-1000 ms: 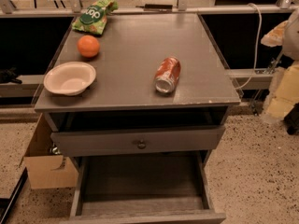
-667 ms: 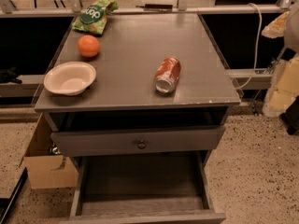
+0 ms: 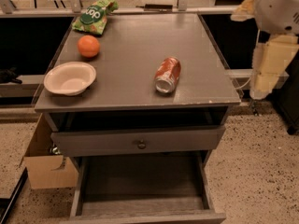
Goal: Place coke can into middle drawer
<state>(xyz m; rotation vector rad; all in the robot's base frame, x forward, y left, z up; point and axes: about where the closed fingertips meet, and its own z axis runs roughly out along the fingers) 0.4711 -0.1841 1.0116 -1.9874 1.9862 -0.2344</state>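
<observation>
Here's the picture: the small red-orange coke can with silver ends lies on its side on the flat grey cabinet top, right of centre and toward the near edge. One silver end faces near and the red body points away to the far side, leaning a touch right. So its long axis runs near-to-far, not across.

The cream-and-white gripper hangs off to the right, out past the cabinet's right edge and clear of the top. Open or closed? It's open. It has no hold of the can, which rests on the top well apart from it.

That's the relation that matters: the can lies to the gripper's left, with bare grey surface between the two. By my reading, the reach should come in leftward over the right edge, and the grip should close across the can's short width, left to right.

Down below, the wide grey wooden middle drawer stands pulled out, floor bare, nearer and lower than the can. Above it sits a flat grey drawer front with a small round knob.

The round orange fruit, white bowl and green snack bag all sit over on the left, out of the likely path.
</observation>
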